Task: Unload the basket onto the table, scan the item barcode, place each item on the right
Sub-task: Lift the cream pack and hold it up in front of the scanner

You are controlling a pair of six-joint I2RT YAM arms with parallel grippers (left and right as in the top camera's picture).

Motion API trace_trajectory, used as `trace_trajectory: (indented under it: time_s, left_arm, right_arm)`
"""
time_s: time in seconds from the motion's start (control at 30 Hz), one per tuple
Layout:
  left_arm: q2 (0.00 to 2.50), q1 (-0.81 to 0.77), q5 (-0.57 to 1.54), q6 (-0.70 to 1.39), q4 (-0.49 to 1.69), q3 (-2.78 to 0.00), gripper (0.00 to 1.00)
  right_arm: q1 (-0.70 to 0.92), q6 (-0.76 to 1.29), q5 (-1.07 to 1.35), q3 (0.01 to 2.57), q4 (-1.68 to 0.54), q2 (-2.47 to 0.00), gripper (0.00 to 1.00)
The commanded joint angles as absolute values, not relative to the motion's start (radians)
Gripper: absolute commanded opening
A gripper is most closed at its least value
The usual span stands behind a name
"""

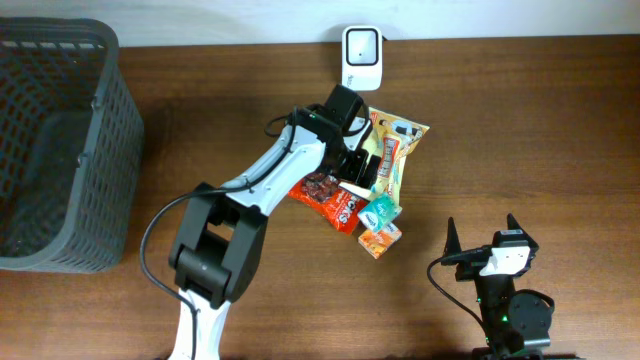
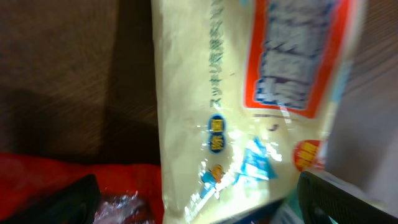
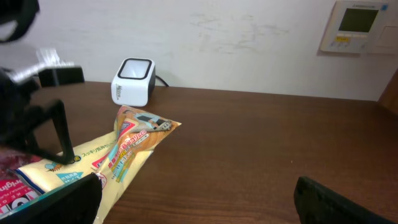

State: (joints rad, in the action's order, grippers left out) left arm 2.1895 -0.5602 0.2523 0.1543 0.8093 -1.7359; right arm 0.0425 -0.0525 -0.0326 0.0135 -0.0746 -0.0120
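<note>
I'm hovering the left tool (image 1: 365,168), spread wide, over the yellow snack bag (image 1: 402,138) lying on the counter (image 1: 530,120) near the scanner (image 1: 361,55); the right tool (image 1: 482,228) is sitting wide open, empty.

From overhead we're looking straight down on the whole wooden table (image 1: 520,130), from well up. Our left wrist cam is jammed right up against the yellow snack bag (image 2: 205,93), pointing down, all blurry. The right wrist cam sits low, facing across the table toward the wall (image 3: 217,37). All three catch that bag. Overhead and right wrist also share the barcode scanner (image 1: 361,55).
</note>
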Motion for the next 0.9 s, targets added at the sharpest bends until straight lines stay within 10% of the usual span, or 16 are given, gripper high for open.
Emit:
trace_trajectory:
  time_s: [0.0, 0.37, 0.77, 0.87]
  left_arm:
    - [2.229, -0.563, 0.251, 0.164, 0.812, -1.732, 1.00]
    - [2.273, -0.563, 0.247, 0.164, 0.841, -1.730, 0.71]
    - [2.278, -0.559, 0.247, 0.164, 0.846, -1.742, 0.00]
    - [2.278, -0.559, 0.246, 0.163, 0.877, -1.781, 0.00]
  right_arm:
    - [0.038, -0.044, -0.038, 0.006, -0.078, -0.006, 0.98]
    - [0.038, -0.044, -0.038, 0.006, -0.079, -0.006, 0.98]
    - [0.038, -0.044, -0.038, 0.006, -0.079, -0.006, 0.98]
    - [0.038, -0.044, -0.038, 0.006, -0.079, -0.006, 0.98]
